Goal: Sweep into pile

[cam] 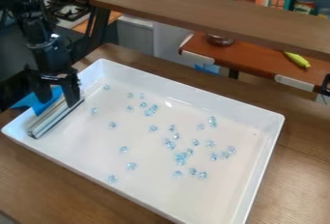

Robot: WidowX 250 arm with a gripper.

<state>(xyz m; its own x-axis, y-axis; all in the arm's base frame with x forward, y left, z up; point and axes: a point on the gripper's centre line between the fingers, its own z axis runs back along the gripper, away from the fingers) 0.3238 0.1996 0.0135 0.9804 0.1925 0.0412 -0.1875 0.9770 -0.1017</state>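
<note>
Clearly saw glassy, pale-blue beads (180, 159) scattered across the white tray (213, 196), some clumped, and saw the black gripper (59, 97), fingers partly apart, clasping a blue-and-silver sweeper (54, 117) inside the tray's left end

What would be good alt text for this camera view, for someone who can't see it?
A black robot gripper holds a sweeping tool at the left end of a white tray, where small pale-blue pieces lie scattered. The tray sits on a brown wooden table, with a raised wooden shelf behind it.
</note>
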